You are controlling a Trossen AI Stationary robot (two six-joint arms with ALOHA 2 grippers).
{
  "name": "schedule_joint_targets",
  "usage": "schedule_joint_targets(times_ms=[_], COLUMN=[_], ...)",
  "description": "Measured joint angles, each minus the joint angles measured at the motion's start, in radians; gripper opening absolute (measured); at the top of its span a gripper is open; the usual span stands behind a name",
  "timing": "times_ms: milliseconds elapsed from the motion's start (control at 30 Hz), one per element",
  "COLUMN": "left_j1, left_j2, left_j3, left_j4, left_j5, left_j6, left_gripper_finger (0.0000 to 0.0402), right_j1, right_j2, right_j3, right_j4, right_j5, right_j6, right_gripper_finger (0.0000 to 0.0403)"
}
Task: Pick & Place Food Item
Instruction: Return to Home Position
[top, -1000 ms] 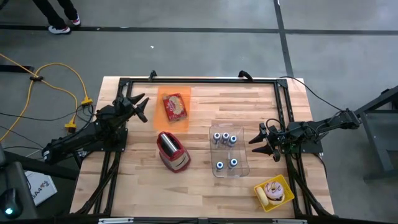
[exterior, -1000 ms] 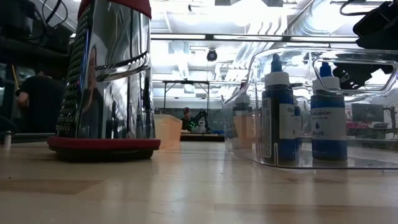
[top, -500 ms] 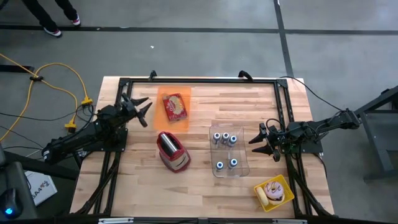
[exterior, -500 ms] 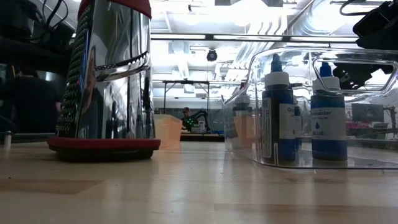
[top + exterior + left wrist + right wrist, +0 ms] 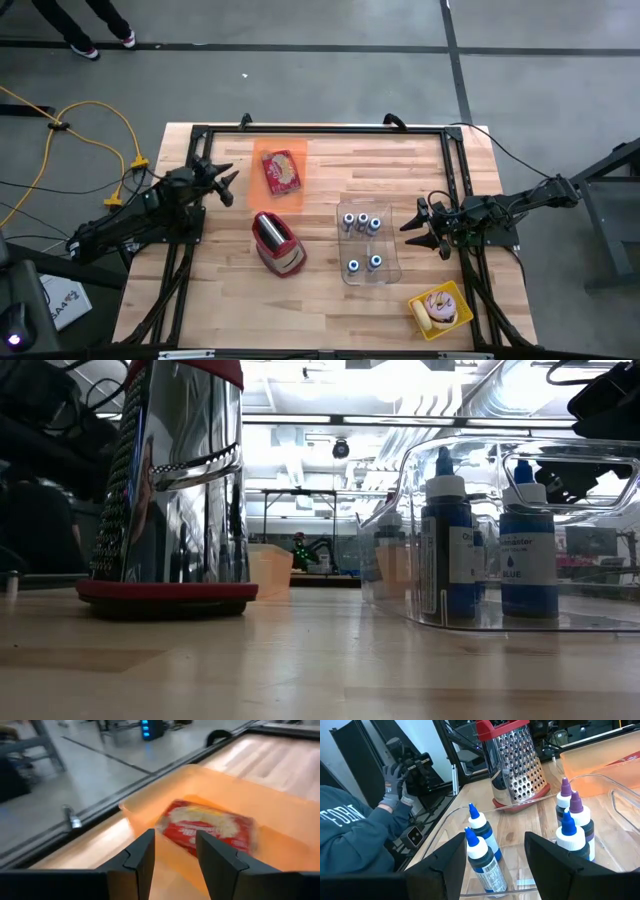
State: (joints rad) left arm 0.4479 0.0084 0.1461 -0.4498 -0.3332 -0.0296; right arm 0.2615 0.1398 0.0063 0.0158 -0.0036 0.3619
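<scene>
The food item, a red packet (image 5: 282,172), lies flat in an orange tray (image 5: 297,190) at the table's far left-centre. It also shows in the left wrist view (image 5: 207,827), in the tray (image 5: 280,810), just ahead of my fingers. My left gripper (image 5: 227,180) is open and empty, left of the tray, and shows in its own wrist view (image 5: 175,870). My right gripper (image 5: 418,228) is open and empty at the right, beside a clear bin (image 5: 392,268), and shows in its own wrist view (image 5: 492,870).
A red-based metal grater (image 5: 277,243) stands near the centre. The clear bin holds several dropper bottles (image 5: 362,222). A yellow bowl with a doughnut (image 5: 440,308) sits at the near right. A black frame (image 5: 320,129) rims the table. A person (image 5: 355,835) sits beyond the table's left side.
My left gripper has shifted a little toward the table's near edge and has turned slightly, staying open beside the orange tray. The packet and my right gripper have kept still.
</scene>
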Motion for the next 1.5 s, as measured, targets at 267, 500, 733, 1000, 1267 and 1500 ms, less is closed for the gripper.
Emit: schedule_joint_targets(times_ms=[267,500,733,1000,1267,1500], left_j1=[-0.001,-0.001,-0.001,-0.001,-0.027,-0.051], left_j2=[-0.002,-0.002,-0.003,-0.002,0.001,0.001], left_j3=[-0.007,-0.01,-0.04,-0.07,-0.078,-0.079], left_j4=[0.066,0.119,0.228,0.292,0.34,0.327], left_j5=[0.042,0.047,0.05,0.05,0.055,0.086], left_j6=[0.024,0.014,0.002,-0.007,0.005,0.018], left_gripper_finger=[0.0136,0.0136,0.0136,0.0136,0.0136,0.0136], right_j1=[0.0,0.0,0.0,0.0,0.0,0.0], right_j2=[0.0,0.0,0.0,0.0,0.0,0.0], right_j3=[0.0,0.0,0.0,0.0,0.0,0.0], right_j4=[0.0,0.0,0.0,0.0,0.0,0.0], right_j5=[0.0,0.0,0.0,0.0,0.0,0.0], right_j6=[0.0,0.0,0.0,0.0,0.0,0.0], right_gripper_finger=[0.0188,0.0188,0.0188,0.0188,0.0188,0.0188])
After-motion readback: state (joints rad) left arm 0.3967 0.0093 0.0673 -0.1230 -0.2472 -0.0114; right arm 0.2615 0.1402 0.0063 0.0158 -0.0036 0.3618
